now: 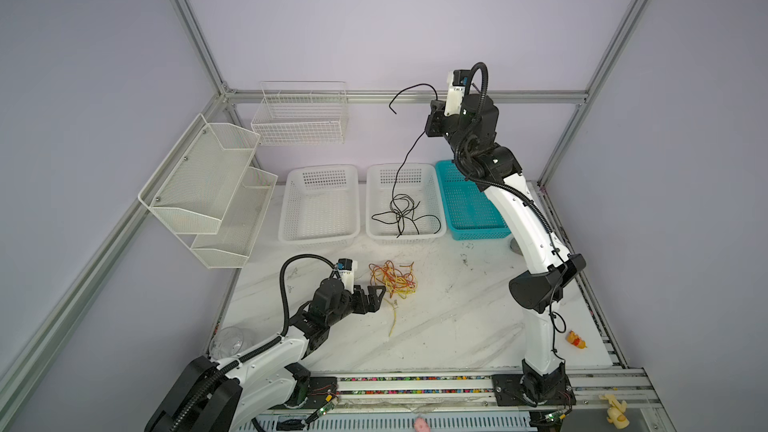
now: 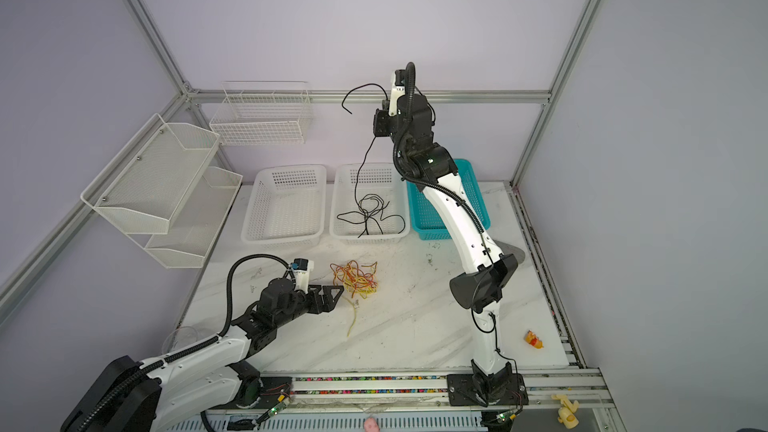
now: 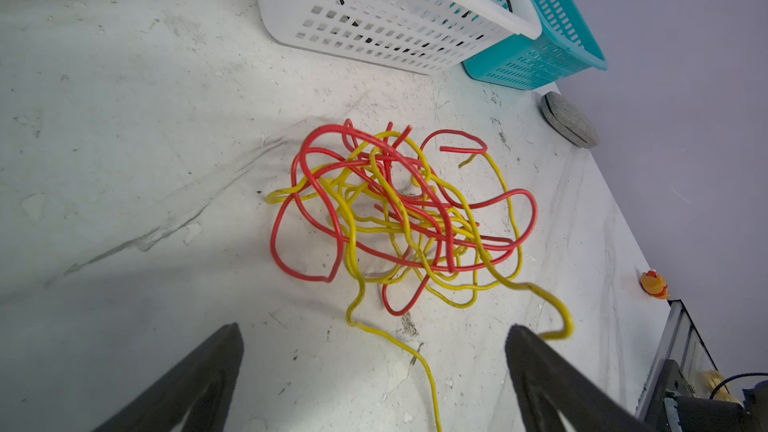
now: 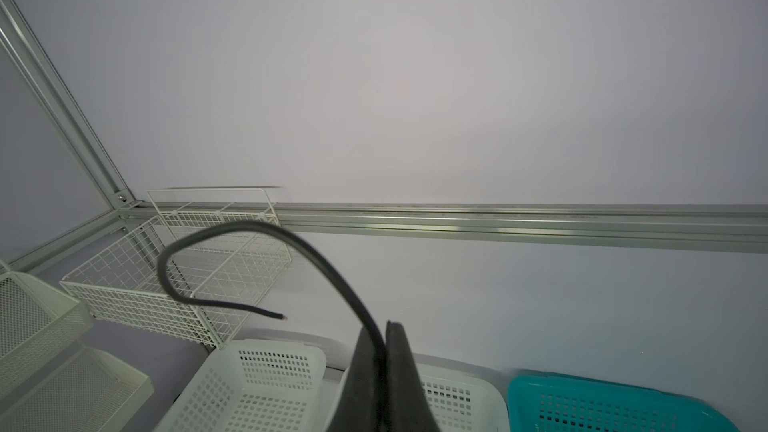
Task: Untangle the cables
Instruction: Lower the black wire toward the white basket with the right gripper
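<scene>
A long black cable point(image 1: 405, 160) hangs from my right gripper point(image 1: 434, 118), which is raised high near the back wall and shut on it. The cable's lower part lies coiled in the middle white basket point(image 1: 419, 178); its free end curls up to the left. In the right wrist view the black cable point(image 4: 245, 224) runs out from between the shut fingers of the right gripper point(image 4: 384, 328). A tangle of red and yellow cables point(image 1: 392, 280) point(image 3: 399, 209) lies on the table. My left gripper point(image 1: 376, 297) point(image 3: 374, 328) stands open just left of it, and one yellow strand point(image 3: 428, 367) trails between its fingers.
A second white basket point(image 1: 320, 205) and a teal basket point(image 1: 469, 209) flank the middle one. A wire basket point(image 1: 301, 118) and a mesh shelf point(image 1: 208, 184) hang on the walls. A small orange toy point(image 1: 577, 339) lies at the right edge, and a grey disc point(image 3: 569, 118) lies by the teal basket.
</scene>
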